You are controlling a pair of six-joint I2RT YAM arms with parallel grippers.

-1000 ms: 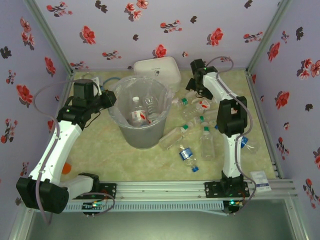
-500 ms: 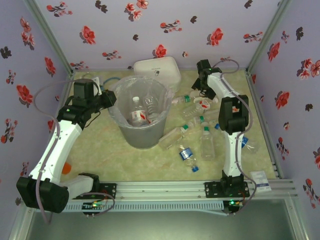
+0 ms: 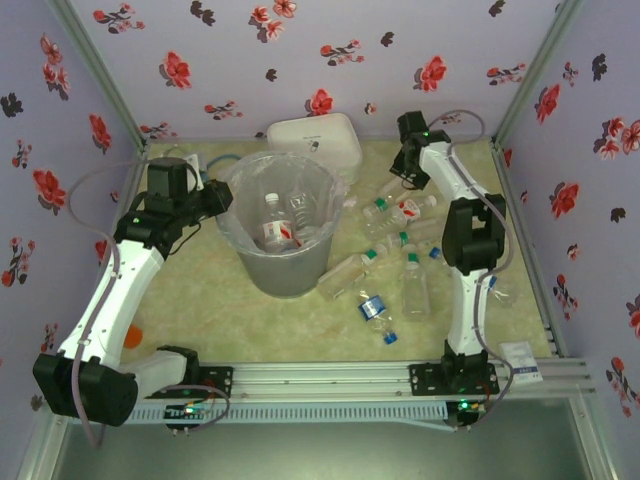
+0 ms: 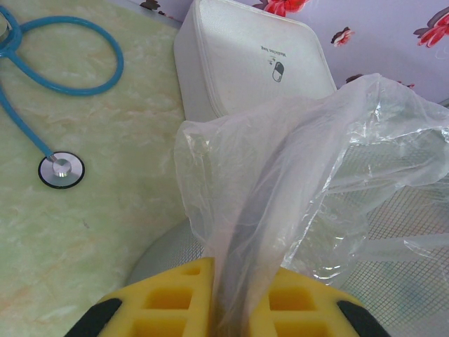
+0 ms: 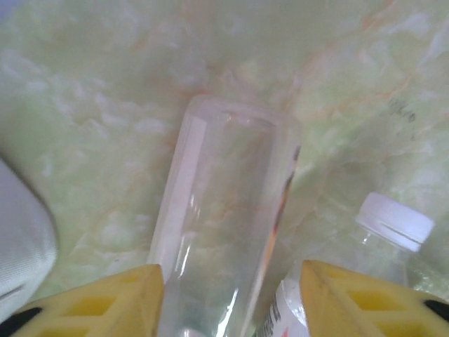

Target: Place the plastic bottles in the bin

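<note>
at the centre-left of the top view, the grey round tapered bin (image 3: 285,270) is standing on the pale green marbled table (image 3: 220,320), lined with a crinkly clear plastic bag (image 4: 295,175). at least two clear plastic bottles (image 3: 277,228) are lying inside it. the left gripper (image 4: 235,274) is pinching a fold of that bag at the bin's left rim, its yellow fingers (image 4: 168,295) pressed together on the film. right of the bin, loose bottles (image 3: 390,250) are lying scattered. at the upper right, the right gripper (image 5: 231,270) is above a clear label-less bottle (image 5: 224,210), part open. neither pad is touching its wall, so no firm hold is evident. a white-capped bottle (image 5: 393,221) is lying just beside it. a white rounded-square container (image 4: 252,63) and a blue stethoscope (image 4: 63,77) are resting behind the bin.
</note>
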